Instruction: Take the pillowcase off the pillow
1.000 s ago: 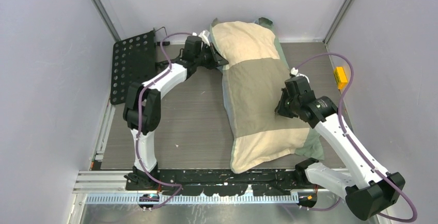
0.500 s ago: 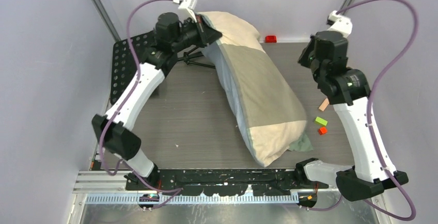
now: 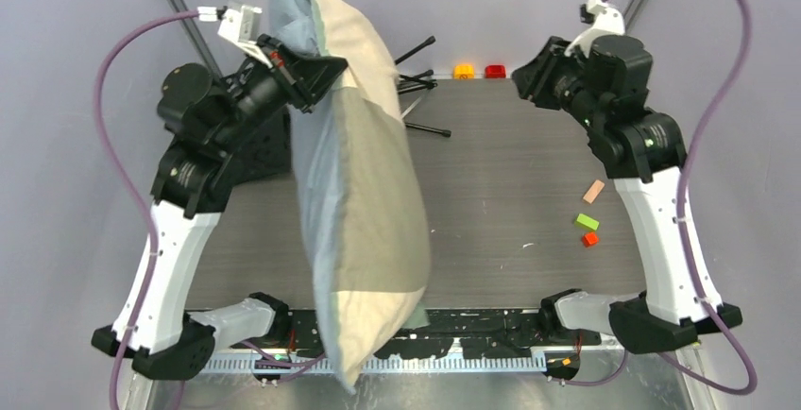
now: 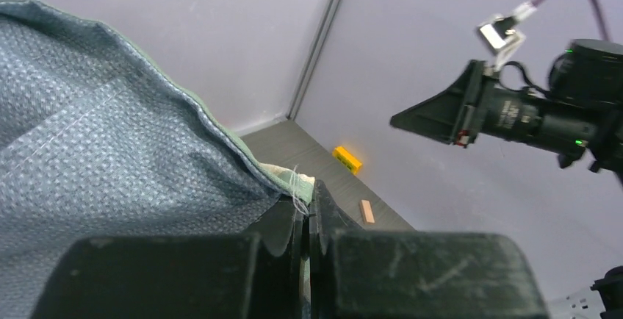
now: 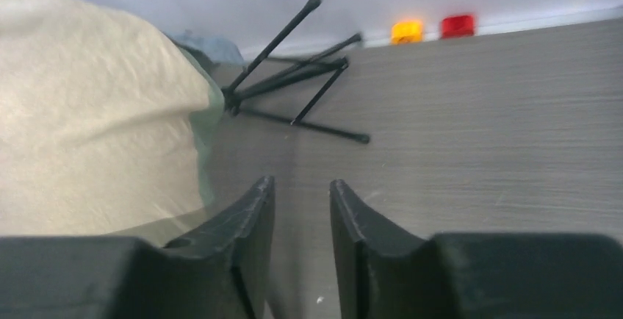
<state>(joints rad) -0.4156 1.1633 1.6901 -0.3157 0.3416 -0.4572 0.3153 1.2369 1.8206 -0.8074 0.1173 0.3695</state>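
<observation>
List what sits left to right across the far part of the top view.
Left to right: pale blue-grey and cream patchwork cloth pillowcase, black thin-legged folded tripod, small orange block, small red block, right arm's black pincer.

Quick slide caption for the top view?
Left claw holds the stuffed pillowcase up by one end; right claw hovers open, apart.

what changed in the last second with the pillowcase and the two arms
The left end effector rose high, hauling the pillowcase off the table; it hangs from a corner, lower end over the near edge. The right end effector came off the pillowcase, swung up to the far right and opened slightly. Unchanged: the left one stays shut on the cloth, and the pillowcase still looks stuffed.
</observation>
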